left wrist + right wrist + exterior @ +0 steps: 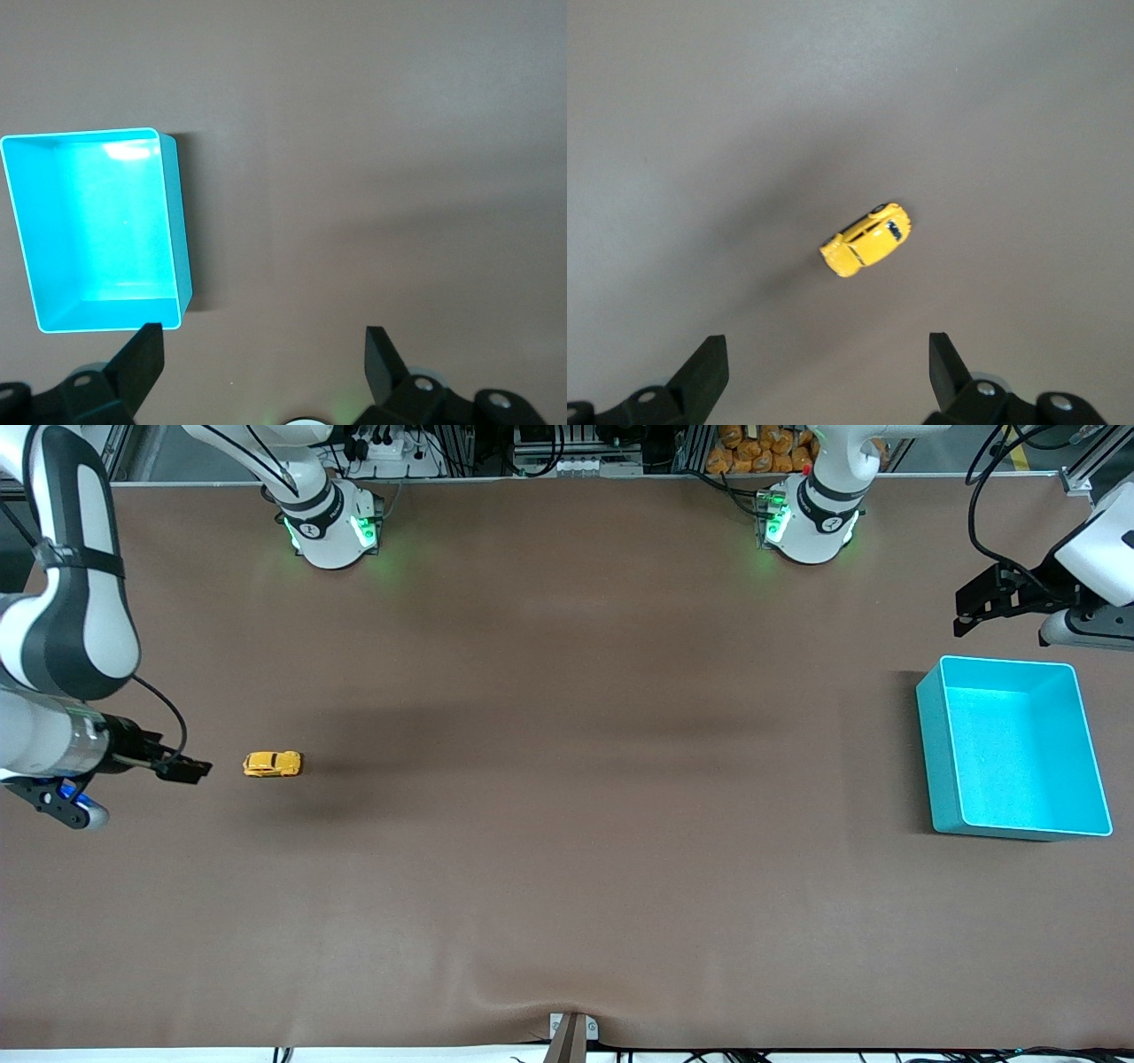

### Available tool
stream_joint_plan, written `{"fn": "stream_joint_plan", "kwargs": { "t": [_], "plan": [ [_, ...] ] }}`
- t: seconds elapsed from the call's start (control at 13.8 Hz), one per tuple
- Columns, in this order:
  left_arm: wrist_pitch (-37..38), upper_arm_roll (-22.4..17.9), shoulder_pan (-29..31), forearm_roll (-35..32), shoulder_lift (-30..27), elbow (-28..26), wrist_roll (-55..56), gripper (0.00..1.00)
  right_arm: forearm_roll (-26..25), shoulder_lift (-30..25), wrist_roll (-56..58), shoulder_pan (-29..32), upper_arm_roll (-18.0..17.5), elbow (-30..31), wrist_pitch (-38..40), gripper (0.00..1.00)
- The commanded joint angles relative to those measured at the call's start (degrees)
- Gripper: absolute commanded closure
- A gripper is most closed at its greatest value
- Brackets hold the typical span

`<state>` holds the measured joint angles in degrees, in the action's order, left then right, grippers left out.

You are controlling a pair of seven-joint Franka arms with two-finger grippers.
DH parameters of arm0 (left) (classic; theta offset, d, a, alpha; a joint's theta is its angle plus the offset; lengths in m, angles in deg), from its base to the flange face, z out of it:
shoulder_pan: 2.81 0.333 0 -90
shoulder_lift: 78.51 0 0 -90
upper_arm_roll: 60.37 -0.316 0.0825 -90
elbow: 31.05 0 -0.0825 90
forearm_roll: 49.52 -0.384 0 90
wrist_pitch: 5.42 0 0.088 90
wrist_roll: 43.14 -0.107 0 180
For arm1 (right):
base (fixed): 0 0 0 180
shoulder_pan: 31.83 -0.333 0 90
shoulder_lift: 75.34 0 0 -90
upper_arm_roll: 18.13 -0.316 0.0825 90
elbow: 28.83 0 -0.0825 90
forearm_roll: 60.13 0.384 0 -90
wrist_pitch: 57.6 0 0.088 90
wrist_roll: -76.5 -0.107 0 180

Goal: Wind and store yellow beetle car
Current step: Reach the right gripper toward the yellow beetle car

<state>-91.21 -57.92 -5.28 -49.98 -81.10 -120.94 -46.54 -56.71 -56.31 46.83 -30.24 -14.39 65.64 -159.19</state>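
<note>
Handling first: I judge the yellow beetle car (pixel 273 763) light, hard and glossy, so its rounded hump could squirt out of a pinch; I would take it across its flat flanks, low near the wheels, and leave those free for winding. It looks tiny, yellow-orange, with dark windows and a humped roof, sitting upright on its wheels on the brown table (pixel 567 850), at the left of the front view, a little below mid-height. In the right wrist view it lies near the centre of the frame, slanted.

My right gripper (pixel 184 770) hangs just beside the car at the left edge of the front view, claw spread wide and empty. My left gripper (pixel 974 607) waits at upper right, also spread, above the turquoise bin (pixel 932 726), which sits well apart from the car.
</note>
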Motion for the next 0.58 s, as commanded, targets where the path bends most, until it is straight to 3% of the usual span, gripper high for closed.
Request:
{"fn": "stream_joint_plan", "kwargs": {
  "t": [0.0, 0.36, 0.51],
  "plan": [
    [0.1, 0.2, 0.6, 1.0, -0.1, 0.4, -0.9, 0.0, 1.7, 0.2, -9.6, -0.1, -0.3, 2.7, -4.1, 0.0],
    [0.1, 0.2, 0.6, 1.0, -0.1, 0.4, -0.9, 0.0, 2.3, 1.5, -25.9, -0.4, -0.3, 3.6, -5.9, 0.0],
    [0.1, 0.2, 0.6, 1.0, -0.1, 0.5, -0.9, 0.0, 2.4, 1.7, -26.9, -0.3, -0.3, 5.5, -7.5, 0.0]
  ]
}}
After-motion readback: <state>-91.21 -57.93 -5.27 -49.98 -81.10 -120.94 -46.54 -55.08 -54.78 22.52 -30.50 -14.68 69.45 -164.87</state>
